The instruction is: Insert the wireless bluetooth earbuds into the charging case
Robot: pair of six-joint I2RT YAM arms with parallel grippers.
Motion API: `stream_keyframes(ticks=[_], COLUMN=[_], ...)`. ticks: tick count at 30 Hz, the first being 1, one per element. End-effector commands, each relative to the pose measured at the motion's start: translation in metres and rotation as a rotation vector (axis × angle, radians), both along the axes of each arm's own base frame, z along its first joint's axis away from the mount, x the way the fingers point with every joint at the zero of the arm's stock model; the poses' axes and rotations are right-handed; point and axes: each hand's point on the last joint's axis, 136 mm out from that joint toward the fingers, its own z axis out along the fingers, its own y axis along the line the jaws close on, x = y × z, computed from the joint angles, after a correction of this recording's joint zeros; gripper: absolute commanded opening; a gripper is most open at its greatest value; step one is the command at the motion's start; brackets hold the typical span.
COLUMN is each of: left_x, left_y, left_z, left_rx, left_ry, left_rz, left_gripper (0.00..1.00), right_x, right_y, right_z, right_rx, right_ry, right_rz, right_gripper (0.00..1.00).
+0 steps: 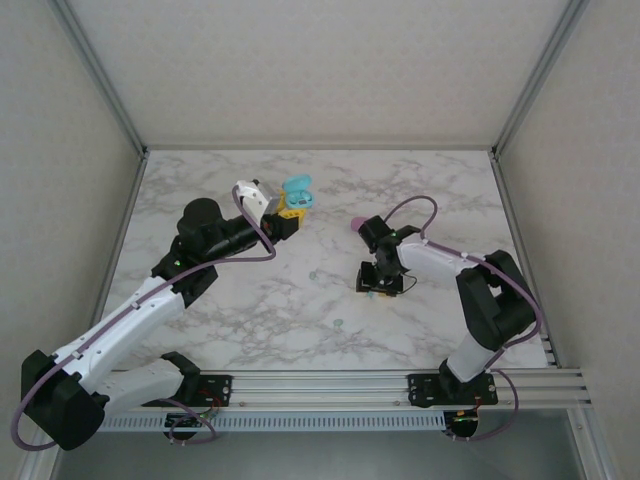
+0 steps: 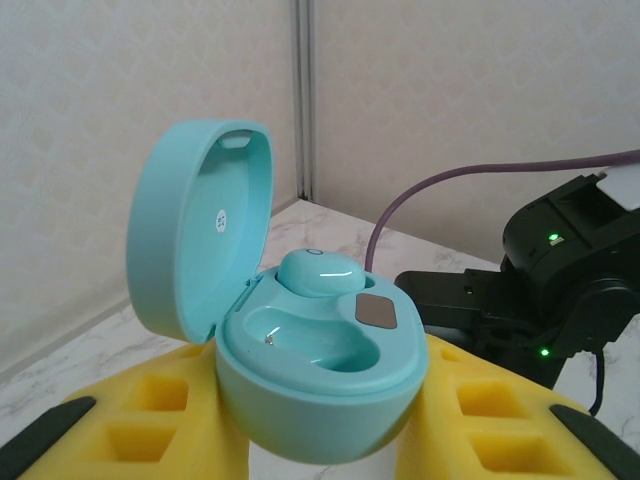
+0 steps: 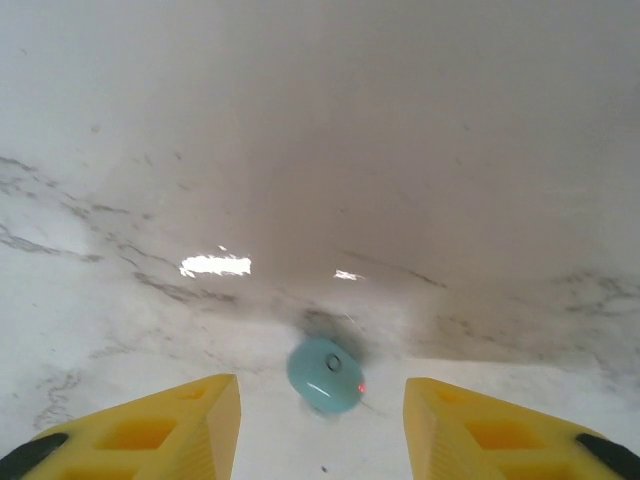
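Fingers (image 2: 150, 410) of your left gripper (image 2: 320, 445), two yellow blocky pads, are closed on the lower shell of the pastel teal oval plastic charging case (image 2: 320, 395). They appear to hold it lifted above the white marble-patterned table (image 1: 200, 190), with its hinged lid (image 2: 200, 230) tipped fully back. I judge you keep it this way so the sockets face up and out toward the other arm. Count inside it: one small rounded teal wireless earbud (image 2: 318, 270) seated in the far socket, and one near socket (image 2: 300, 340) empty. Moving right, your right gripper (image 3: 320, 425) points down at the table with its jaws spread wide and nothing in them. One more teal earbud (image 3: 327, 375) lies on the marble between its yellow tips and slightly ahead of them, touching neither, so it looks lined up for a pinch. From overhead you can also count one small pink rounded piece (image 1: 358, 226) beside the right arm and two faint pale specks (image 1: 312, 273) (image 1: 338, 322) mid-table, too small to identify.
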Motion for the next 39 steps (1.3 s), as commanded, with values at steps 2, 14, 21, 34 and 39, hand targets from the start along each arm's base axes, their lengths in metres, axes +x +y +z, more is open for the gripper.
stream_keyframes(ticks=[2,14,21,34,39], left_x=[-0.006,-0.004,-0.005,-0.005,-0.006], left_y=[-0.002,-0.002,-0.002,0.0,0.001], left_z=[0.013,0.012,0.01,0.009,0.009], left_rx=[-0.016,-0.015,-0.013,-0.01,-0.01], left_ry=[-0.025,-0.024,-0.021,-0.023,-0.027], left_rz=[-0.018,-0.015,-0.016,-0.008,-0.004], left_gripper=[0.28,0.28,0.28,0.28,0.28], right_x=[0.003,-0.007,-0.008,-0.003,-0.001], right_y=[0.006,0.018,0.029,0.025,0.017], right_z=[-0.004,-0.009,-0.001,0.008,0.004], right_rx=[0.018,0.096,0.145,0.017,-0.092], right_ry=[0.026,0.074,0.077,0.059,0.055], right_rz=[0.035,0.046,0.057,0.096,0.11], right_gripper=[0.47,0.42,0.41,0.41,0.39])
